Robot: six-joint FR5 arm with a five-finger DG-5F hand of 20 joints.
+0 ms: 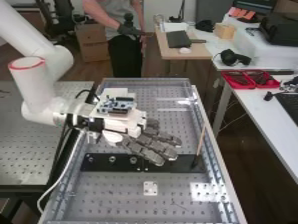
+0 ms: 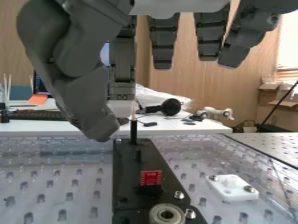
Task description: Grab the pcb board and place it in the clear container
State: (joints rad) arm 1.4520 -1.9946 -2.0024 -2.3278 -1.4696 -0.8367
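In the high view the hand (image 1: 154,145) hangs over the middle of the black strip, its fingers extended toward the lower right. From the wrist, the hand (image 2: 163,42) shows straight, spread fingers with the thumb at one side and nothing between them. The small red pcb board (image 2: 151,177) stands on a dark mount on the black strip (image 2: 126,160), apart from the fingertips and thumb. Beneath the hand in the high view, part of the strip (image 1: 169,165) is covered.
A thin rod (image 1: 201,140) rises from the strip's right end. A white block (image 1: 151,188) sits on the perforated bench top, and a round metal part (image 2: 166,214) is on the strip. Transparent edging (image 1: 143,81) borders the bench's far end. A white side table (image 1: 266,112) stands at the right.
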